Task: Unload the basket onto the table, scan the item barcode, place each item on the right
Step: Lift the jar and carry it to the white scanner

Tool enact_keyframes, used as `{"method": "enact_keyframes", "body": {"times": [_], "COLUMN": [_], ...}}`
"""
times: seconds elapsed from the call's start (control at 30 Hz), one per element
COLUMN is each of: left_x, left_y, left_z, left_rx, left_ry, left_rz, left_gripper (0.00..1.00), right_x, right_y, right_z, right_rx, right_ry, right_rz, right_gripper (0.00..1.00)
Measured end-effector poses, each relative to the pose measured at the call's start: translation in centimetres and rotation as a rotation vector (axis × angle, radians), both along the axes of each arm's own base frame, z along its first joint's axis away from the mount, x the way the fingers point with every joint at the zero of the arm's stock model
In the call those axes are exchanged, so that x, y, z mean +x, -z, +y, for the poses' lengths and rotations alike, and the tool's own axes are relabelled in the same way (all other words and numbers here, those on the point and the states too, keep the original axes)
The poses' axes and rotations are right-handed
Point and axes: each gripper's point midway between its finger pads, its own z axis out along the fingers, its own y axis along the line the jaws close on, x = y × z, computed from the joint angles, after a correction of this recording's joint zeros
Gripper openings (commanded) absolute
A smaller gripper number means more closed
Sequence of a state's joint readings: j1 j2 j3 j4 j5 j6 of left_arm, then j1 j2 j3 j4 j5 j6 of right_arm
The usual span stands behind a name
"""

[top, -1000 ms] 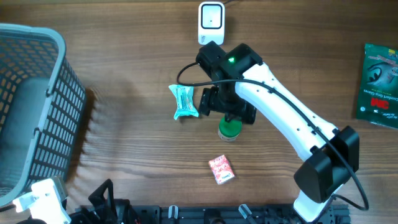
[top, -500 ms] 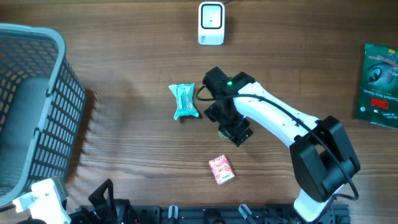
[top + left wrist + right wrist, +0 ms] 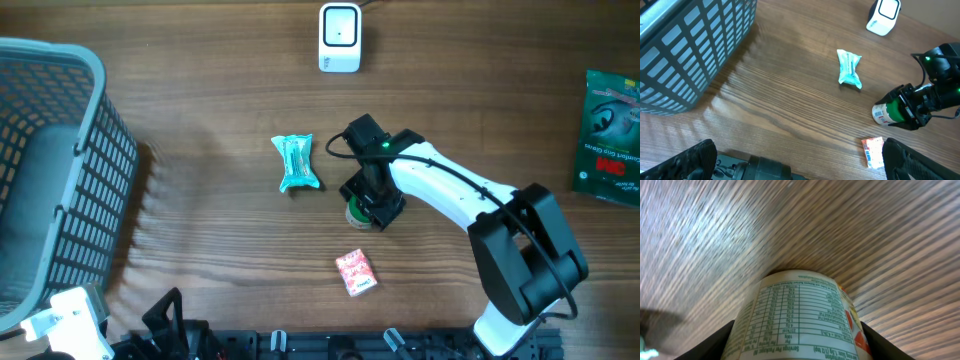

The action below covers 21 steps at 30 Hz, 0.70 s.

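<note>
Green-capped can (image 3: 887,112) lying on wooden table (image 3: 200,250), flanked by right gripper (image 3: 367,206)

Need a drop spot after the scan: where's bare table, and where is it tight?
Free: the strip between the basket and the teal packet; also the stretch between the scanner and the green package. Tight: mid-table around the can, teal packet and red packet.

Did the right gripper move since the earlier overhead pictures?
Yes. Judged against the fixed white scanner, the right gripper has drawn away from it, down the overhead picture, and now straddles the green container.
</note>
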<state>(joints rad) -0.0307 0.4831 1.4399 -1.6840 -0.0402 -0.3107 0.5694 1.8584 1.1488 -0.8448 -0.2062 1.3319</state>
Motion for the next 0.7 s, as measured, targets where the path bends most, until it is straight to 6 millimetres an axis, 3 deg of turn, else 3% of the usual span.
{"method": "enact_keyframes", "body": {"times": [0.13,0.27,0.33,0.4,0.7], "left_x": [0.0,0.0,0.0,0.0,0.0], "left_y": [0.0,0.0,0.0,0.0,0.0], "left_z": [0.0,0.0,0.0,0.0,0.0], "left_rx": [0.0,0.0,0.0,0.0,0.0], "left_ry": [0.0,0.0,0.0,0.0,0.0], "left_rz": [0.0,0.0,0.0,0.0,0.0], "left_gripper": [1.0,1.0,1.0,1.0,1.0], "right_x": [-0.9,0.6,1.3,1.3,-0.4], "right_y": [-1.7,-6.2,-8.8,-9.9,-11.7], "right_z": [1.0,2.8,4.0,4.5,5.1], "right_rx": [0.097,0.334,0.542,0.637,0.773], "right_ry": [-0.186,-0.323,-0.342,-0.339,-0.407], "right_rz": [0.044,0.03,0.02,0.027,0.058], "right_gripper": [0.57,0.59,0.59,0.59,0.58]}}
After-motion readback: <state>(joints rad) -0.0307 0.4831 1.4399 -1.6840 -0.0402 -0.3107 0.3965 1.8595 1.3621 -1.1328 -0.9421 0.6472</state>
